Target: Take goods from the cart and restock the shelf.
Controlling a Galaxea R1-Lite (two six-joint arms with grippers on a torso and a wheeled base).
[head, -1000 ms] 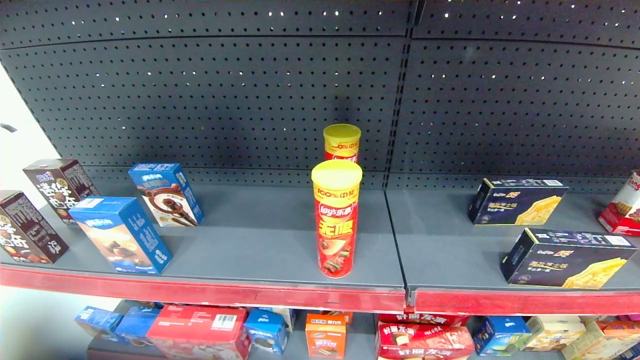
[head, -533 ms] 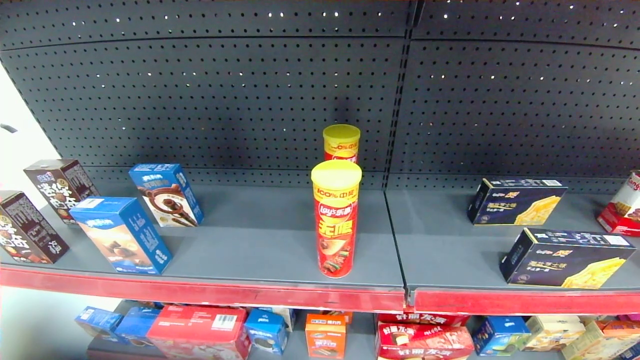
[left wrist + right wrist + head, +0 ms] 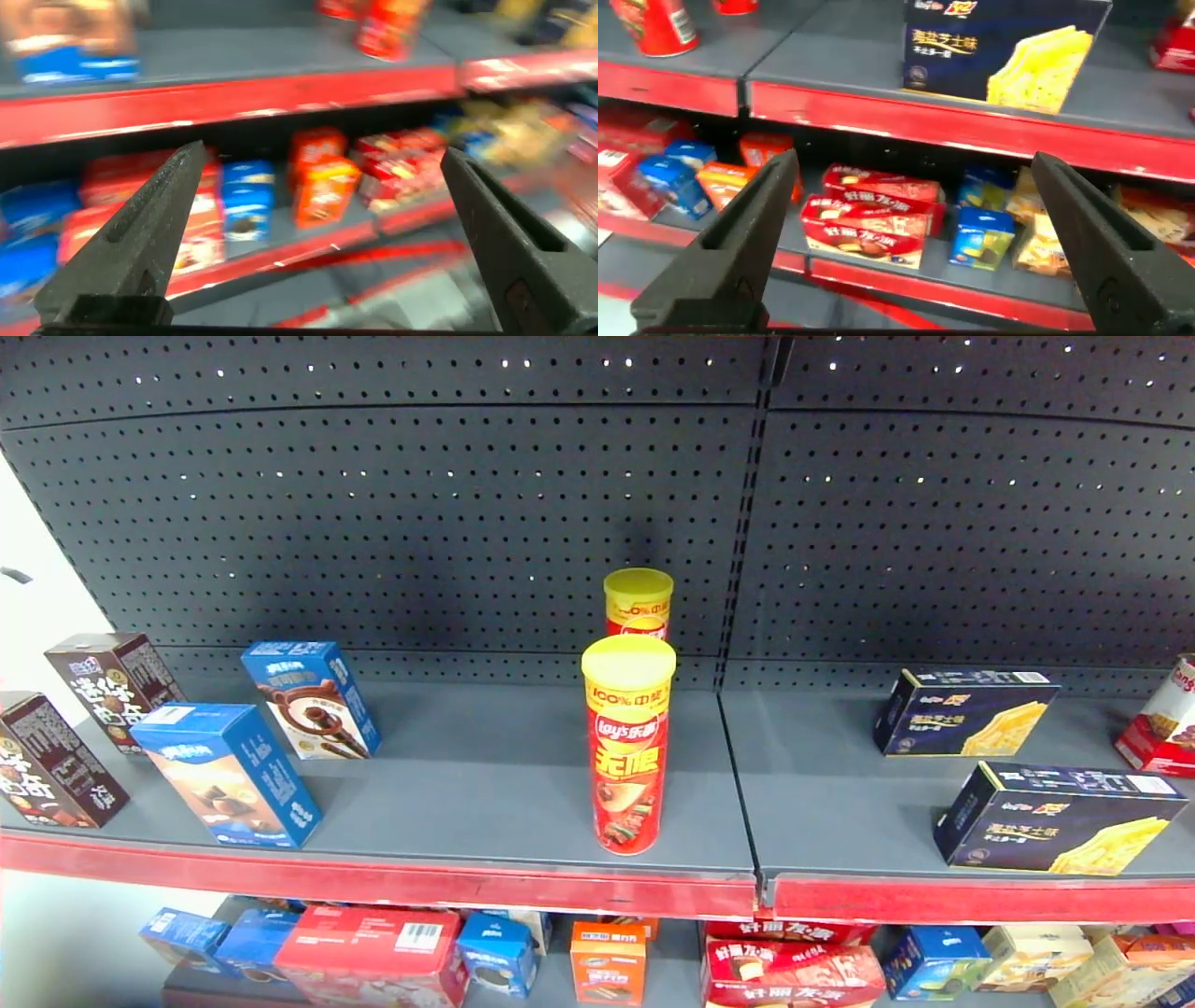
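shelf (image 3: 467, 784): grey deck, red front lip, pegboard back.
front can (image 3: 627, 756): red tube, yellow lid, upright near the lip.
rear can (image 3: 638, 602): same kind, upright behind it.
blue boxes (image 3: 229, 775): 2, upright, left of the cans.

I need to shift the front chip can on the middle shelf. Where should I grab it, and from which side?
Grip the front chip can around its mid-body, coming straight in from the shelf's open front and closing across its left and right sides. It stands upright, round and narrow, with bare shelf on both sides. I'd avoid pushing inward: the rear can stands right behind it.
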